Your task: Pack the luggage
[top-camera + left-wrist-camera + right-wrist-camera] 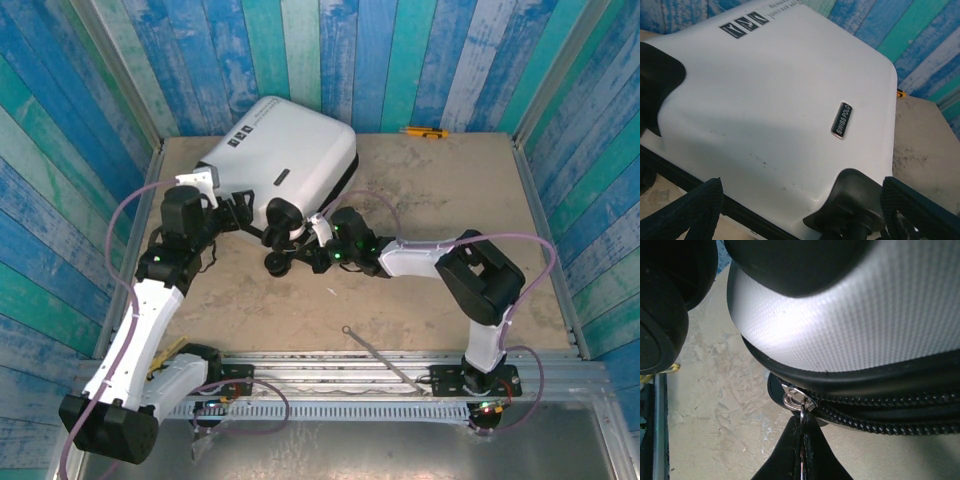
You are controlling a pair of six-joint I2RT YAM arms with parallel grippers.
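**A:** White hard-shell suitcase [285, 150] lies shut at the table's [450, 260] far left. Stiff, slick and bulky, I'd say, with no squeezing that shell.

**B:** Left gripper [802, 212] gapes wide over its near edge, holding nothing. Right gripper [802, 432] is pinched on the metal zipper pull [796, 401]. Small, firm, the sensible handhold.

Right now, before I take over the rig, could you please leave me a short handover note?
Left gripper: open, fingers either side of the white suitcase's wheel end, holding nothing.
Right gripper: shut on the zipper pull at a wheel corner.
White suitcase: lying on the table, shell closed.
Done: lid down, pull gripped.
Left: probably drawing the zipper round; how far it is zipped cannot be told.
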